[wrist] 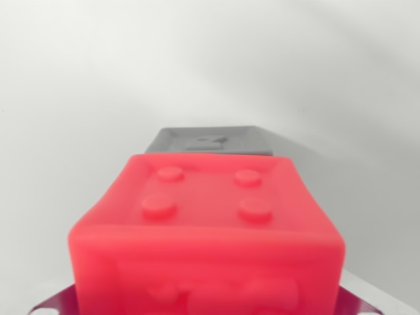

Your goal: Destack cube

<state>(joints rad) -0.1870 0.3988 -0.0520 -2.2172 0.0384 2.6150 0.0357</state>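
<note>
A red cube point(207, 230) with four round studs on its top face fills the lower half of the wrist view, very close and slightly blurred. Metal fingertips point(52, 303) show at the bottom left and bottom right corners, pressed against the cube's two sides. My gripper point(207, 303) is shut on the red cube. Behind it, farther from the camera, a grey cube point(210, 140) with a raised mark on its top rests on the white surface. The red cube hides the grey cube's near side, and I cannot tell whether the two touch.
A plain white tabletop point(79, 79) spreads around both cubes, with a soft shadow to the right of the grey cube. Nothing else is in view.
</note>
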